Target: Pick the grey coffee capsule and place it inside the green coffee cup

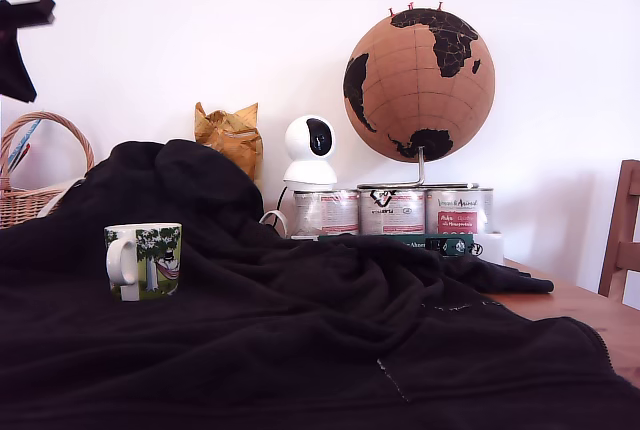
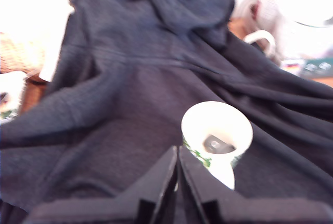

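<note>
A: Grey coffee capsule (image 2: 218, 144) is already lying inside the green coffee cup (image 2: 217, 135). Jaws pressed together, holding nothing.

B: Risks?

A: Gripper (image 2: 177, 179) hovers high above and left of the cup; a low move could clip the rim. Cup (image 1: 144, 260) sits on the rumpled black jacket (image 1: 330, 340), so prob wobbly, could tip and spill the capsule.

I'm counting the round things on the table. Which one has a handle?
The green coffee cup on the black jacket; it has a white handle. The three silver tin cans under the globe have none.
</note>
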`<act>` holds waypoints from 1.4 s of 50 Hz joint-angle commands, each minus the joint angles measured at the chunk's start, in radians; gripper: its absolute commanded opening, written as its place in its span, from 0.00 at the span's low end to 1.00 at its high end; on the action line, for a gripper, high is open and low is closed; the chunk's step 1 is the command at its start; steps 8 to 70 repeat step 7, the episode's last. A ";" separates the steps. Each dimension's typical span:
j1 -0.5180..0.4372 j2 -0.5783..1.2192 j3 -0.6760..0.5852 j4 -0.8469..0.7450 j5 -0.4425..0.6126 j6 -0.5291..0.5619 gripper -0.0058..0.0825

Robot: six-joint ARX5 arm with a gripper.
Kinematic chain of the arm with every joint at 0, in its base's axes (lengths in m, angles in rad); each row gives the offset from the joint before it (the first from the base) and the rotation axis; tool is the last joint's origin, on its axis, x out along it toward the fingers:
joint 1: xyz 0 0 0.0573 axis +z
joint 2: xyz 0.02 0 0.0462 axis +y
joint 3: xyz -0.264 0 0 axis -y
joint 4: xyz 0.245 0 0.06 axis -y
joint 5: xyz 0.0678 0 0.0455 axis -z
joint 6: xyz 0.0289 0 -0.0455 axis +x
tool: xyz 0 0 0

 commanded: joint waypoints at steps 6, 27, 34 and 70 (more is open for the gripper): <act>-0.002 -0.072 0.000 -0.047 0.005 0.005 0.04; -0.002 -0.076 0.000 -0.055 0.005 0.008 0.04; -0.002 -0.076 0.000 -0.055 0.005 0.008 0.04; -0.002 -0.076 0.000 -0.055 0.005 0.008 0.04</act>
